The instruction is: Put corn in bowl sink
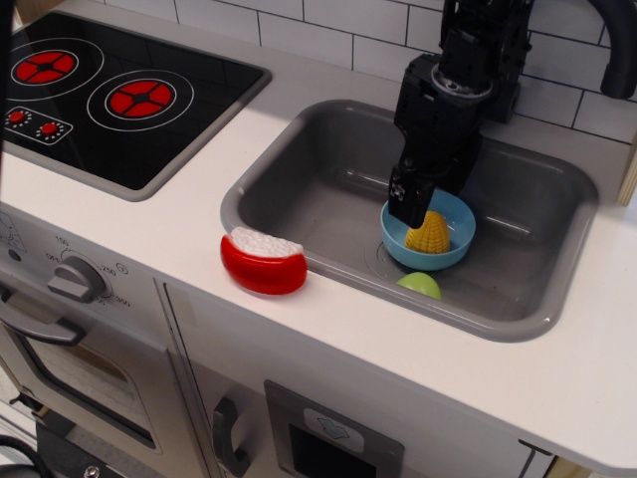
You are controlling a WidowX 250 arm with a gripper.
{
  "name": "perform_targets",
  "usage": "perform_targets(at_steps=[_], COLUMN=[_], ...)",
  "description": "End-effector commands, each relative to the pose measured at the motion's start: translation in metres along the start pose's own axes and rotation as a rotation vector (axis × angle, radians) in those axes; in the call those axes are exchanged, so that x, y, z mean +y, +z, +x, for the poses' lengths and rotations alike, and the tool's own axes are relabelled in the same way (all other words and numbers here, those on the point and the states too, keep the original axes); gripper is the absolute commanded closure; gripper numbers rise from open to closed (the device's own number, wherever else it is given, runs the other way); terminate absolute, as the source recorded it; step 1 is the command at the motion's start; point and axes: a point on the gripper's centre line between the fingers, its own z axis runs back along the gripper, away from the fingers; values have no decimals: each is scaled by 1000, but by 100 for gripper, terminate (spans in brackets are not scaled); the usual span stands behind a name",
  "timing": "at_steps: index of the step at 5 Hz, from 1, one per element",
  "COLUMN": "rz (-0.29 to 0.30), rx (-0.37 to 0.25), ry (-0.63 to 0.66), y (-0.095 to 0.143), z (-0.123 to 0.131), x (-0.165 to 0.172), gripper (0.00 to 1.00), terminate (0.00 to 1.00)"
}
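Observation:
The yellow corn (429, 235) lies in the light blue bowl (465, 227), tip pointing up. The bowl stands on the floor of the grey sink (299, 179), right of its middle. My black gripper (418, 202) hangs just above the bowl's left rim, close over the corn. Its jaws look open and apart from the corn. The arm hides the back left part of the bowl.
A small green rounded piece (420, 285) lies in the sink just in front of the bowl. A red bowl-like toy with a white top (264, 262) sits on the counter at the sink's front left corner. A black stove (109, 90) is at left, and a black faucet (617, 50) at the back right.

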Motion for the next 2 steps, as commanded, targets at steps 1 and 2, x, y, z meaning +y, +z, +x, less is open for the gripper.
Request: perform_targets(at_steps=[1,2], rz=[-8,-8], rx=[43,43], ry=[-53,-53], y=[28,28], z=[4,4], x=[-3,-3], gripper=[0,0], terminate=[0,100])
